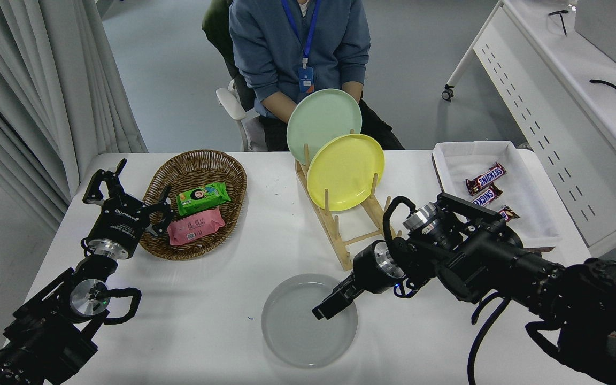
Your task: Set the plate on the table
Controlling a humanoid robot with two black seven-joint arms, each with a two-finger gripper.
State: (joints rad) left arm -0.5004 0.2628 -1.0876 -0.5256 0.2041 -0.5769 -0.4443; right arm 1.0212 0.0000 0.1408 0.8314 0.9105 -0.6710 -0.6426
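- Grey plate (pixel 300 326) lies flat on the white counter (pixel 206 321), lower centre, bare surface all round.
- Right gripper (pixel 323 310) over its right half, fingers closed, empty.
- Left gripper (pixel 126 199) parked lower left, fingers spread.

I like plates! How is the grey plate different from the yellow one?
The grey plate lies flat on the table; the yellow plate stands on edge in the wooden rack. The right gripper is over the grey plate; nothing is at the yellow one. Both are round and look alike in size.
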